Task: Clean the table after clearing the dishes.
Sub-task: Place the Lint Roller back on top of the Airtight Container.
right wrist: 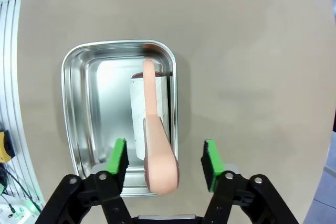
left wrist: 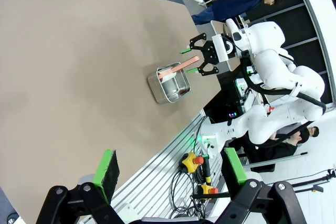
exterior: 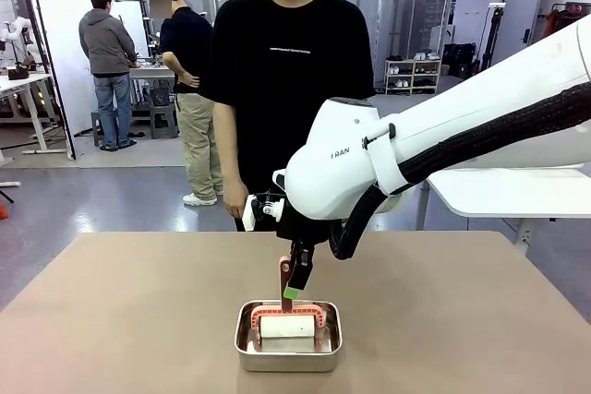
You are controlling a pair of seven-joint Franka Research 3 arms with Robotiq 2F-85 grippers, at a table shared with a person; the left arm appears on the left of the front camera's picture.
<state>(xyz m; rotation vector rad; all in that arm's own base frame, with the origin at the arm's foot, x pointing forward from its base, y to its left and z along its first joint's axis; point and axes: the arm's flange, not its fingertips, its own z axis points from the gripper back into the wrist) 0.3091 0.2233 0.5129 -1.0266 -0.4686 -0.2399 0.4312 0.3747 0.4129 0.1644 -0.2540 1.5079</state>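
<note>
Over the near middle of the bare tan-beige table, the right gripper hangs spread around the pink roller handle in the small steel pan, where an off-centre close could tip it, while the left gripper waits open.

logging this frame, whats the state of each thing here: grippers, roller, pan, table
right gripper: open, pads either side of the roller handle, not clamped
left gripper: open, holding nothing, above the table edge
roller: in the pan, pink handle sticking up
pan: upright on the table
table: bare top, no dishes on it
</note>
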